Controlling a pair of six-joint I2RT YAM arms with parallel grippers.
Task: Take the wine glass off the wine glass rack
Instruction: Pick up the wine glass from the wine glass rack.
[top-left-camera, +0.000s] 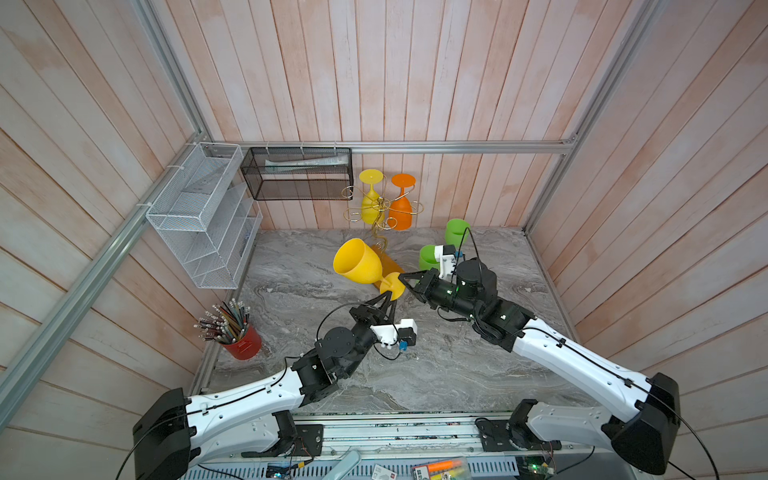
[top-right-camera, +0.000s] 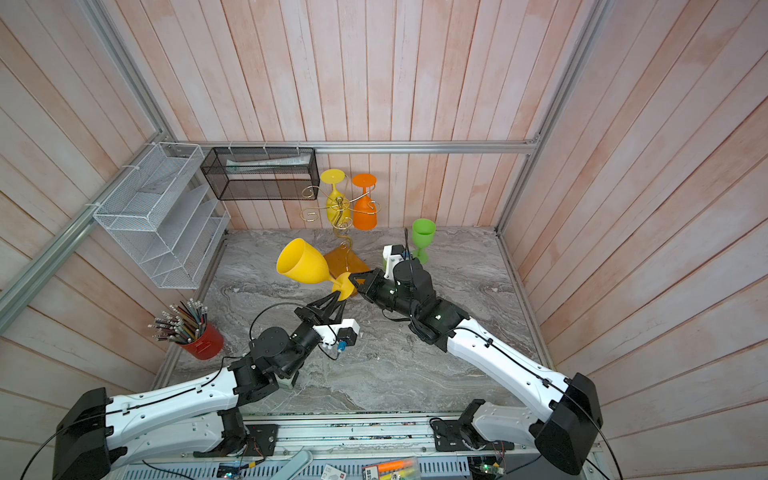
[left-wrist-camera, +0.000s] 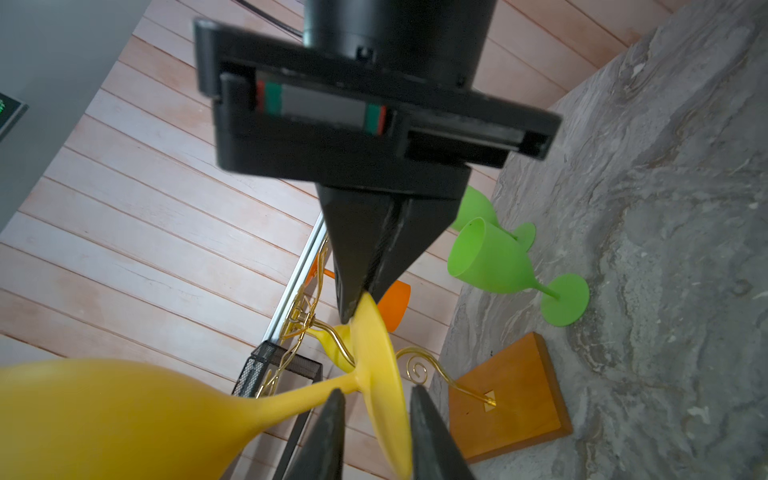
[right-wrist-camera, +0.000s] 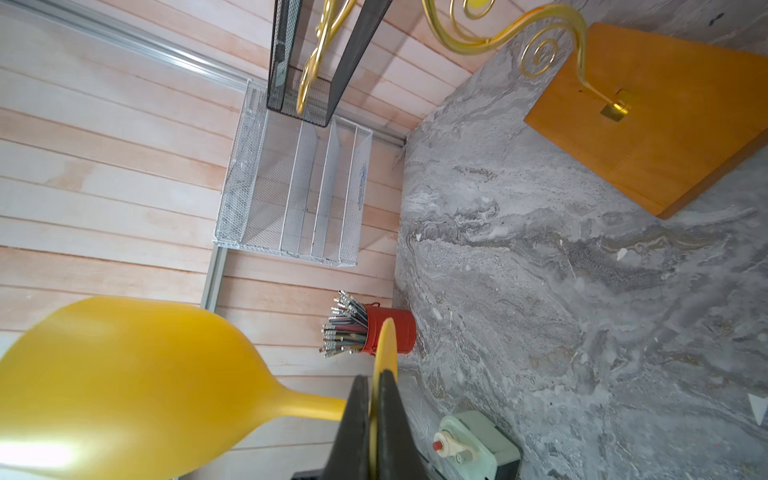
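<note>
Left arm (top-left-camera: 245, 401) and right arm (top-left-camera: 573, 372) are showing white shells, black joints and small dark screw holes; thin black cables (top-left-camera: 594, 361) are running along both. Left claw (top-left-camera: 390, 295) and right claw (top-left-camera: 402, 275) are looking black, tapered.

On the grey marble table (top-left-camera: 436, 374), a red cup (top-left-camera: 246, 345) of pencils (top-left-camera: 224, 320) stands at the 8 o'clock edge, two green glasses (top-left-camera: 456, 232) stand upright near 1 o'clock, and on the walls a white wire shelf (top-left-camera: 203, 216) hangs at 10 o'clock and a black mesh basket (top-left-camera: 297, 174) at 11.
</note>
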